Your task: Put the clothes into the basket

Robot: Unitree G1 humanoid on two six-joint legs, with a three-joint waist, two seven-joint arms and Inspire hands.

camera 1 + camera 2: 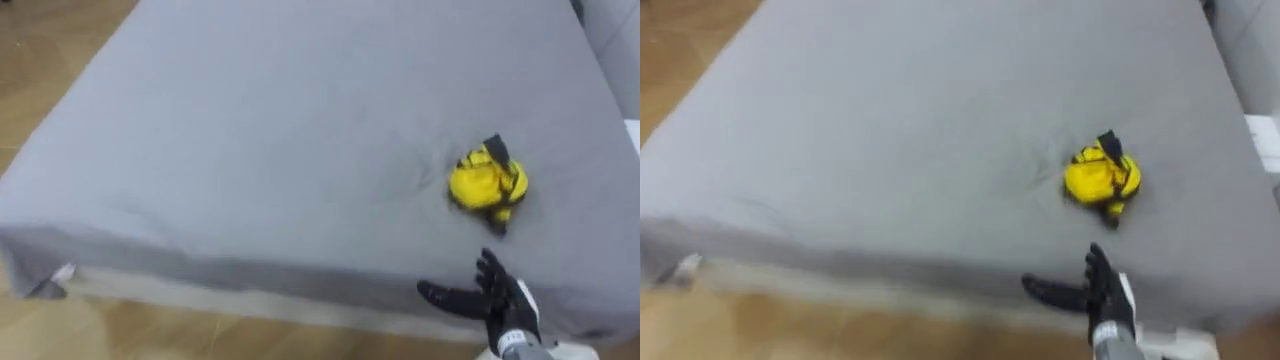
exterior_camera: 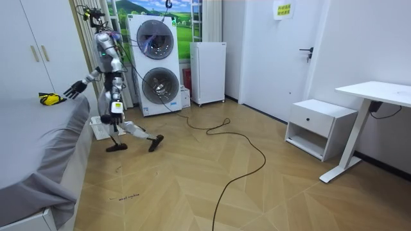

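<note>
A crumpled yellow and black garment (image 1: 487, 183) lies on the grey bed (image 1: 250, 130), toward its right side and a little in from the near edge. My right hand (image 1: 497, 295) reaches in from the lower right, open with fingers spread, over the bed's near edge just short of the garment and not touching it. In the room view I stand at the bed's end with that right hand (image 2: 74, 88) stretched toward the garment (image 2: 48, 98). My left hand (image 2: 116, 108) hangs by my side.
Wooden floor (image 1: 40, 40) shows left of the bed and below its near edge. Behind me stand a stacked washer and dryer (image 2: 156, 64) and a white cabinet (image 2: 207, 72). A nightstand (image 2: 319, 126) and desk (image 2: 379, 96) are across the room.
</note>
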